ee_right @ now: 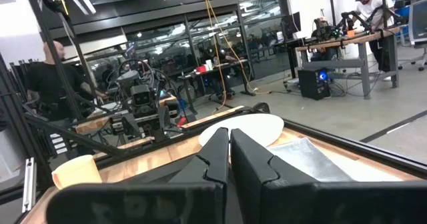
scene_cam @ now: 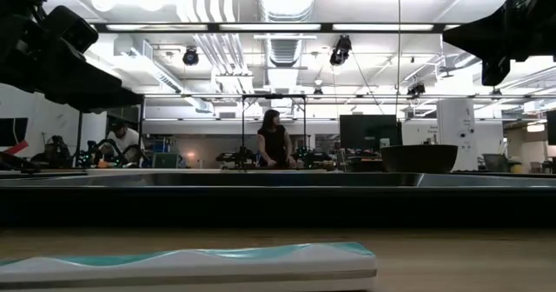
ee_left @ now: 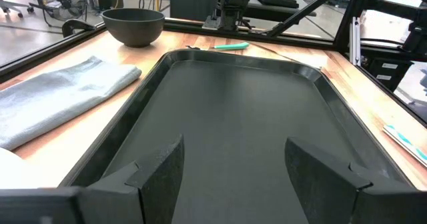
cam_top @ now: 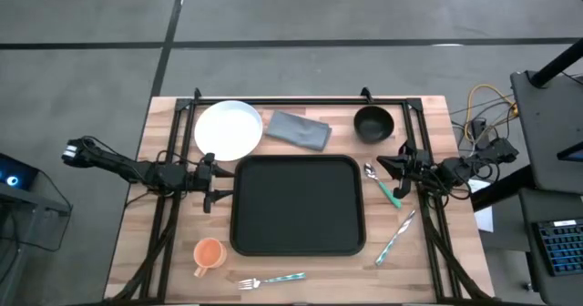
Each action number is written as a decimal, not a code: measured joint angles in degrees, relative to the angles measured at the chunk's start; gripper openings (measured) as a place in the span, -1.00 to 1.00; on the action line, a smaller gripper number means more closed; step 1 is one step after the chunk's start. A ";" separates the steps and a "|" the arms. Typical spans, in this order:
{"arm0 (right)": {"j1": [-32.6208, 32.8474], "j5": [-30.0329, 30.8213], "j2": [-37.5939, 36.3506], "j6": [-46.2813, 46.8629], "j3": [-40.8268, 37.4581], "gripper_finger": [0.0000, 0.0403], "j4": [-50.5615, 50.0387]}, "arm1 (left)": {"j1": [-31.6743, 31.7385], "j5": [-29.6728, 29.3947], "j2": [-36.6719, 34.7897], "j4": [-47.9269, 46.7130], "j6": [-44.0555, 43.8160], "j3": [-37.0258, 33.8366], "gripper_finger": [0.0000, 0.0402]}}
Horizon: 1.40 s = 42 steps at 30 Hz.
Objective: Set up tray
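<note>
My left end effector (ee_left: 233,167) hangs with fingers spread at the left rim of the tray (cam_top: 298,206), which lies bare in the middle of the counter (cam_top: 428,270). My right end effector (cam_top: 384,166) waits pinched closed, holding nothing, just beyond the right rim. Near the front sits a cup (cam_top: 209,253), its inside unclear. Farther back stand a plate (cam_top: 228,129) and a bowl (cam_top: 373,123); both look bare.

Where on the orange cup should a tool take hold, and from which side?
Grip the orange cup by its rim wall, coming straight down from above. It stands upright with its mouth open upward, so one finger can probably go inside and one outside. Its handle seems to point toward the table's front-left corner, so pinch elsewhere on the rim. The left tool, open beside the tray, is the closer one.
</note>
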 joint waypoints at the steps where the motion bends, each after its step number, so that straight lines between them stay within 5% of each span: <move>1: 0.00 0.00 0.01 0.00 -0.01 -0.96 0.00 | 0.00 0.00 -0.02 0.00 0.00 -0.01 0.19; 26: -0.02 0.00 -0.01 3.11 0.00 -0.96 0.11 | -0.01 -0.15 -0.04 3.08 -2.87 0.00 0.19; 32: -0.02 0.02 0.01 0.10 0.01 -0.96 0.98 | 0.23 -6.58 -0.11 3.38 -5.55 0.71 0.19; 37: -0.02 0.02 0.00 -0.27 0.00 -0.96 2.59 | 0.07 -6.13 2.08 1.65 -6.38 7.02 0.19; 42: -0.02 0.04 0.03 0.07 0.01 -0.96 1.56 | 0.07 -6.43 10.24 -10.35 -6.24 21.44 0.19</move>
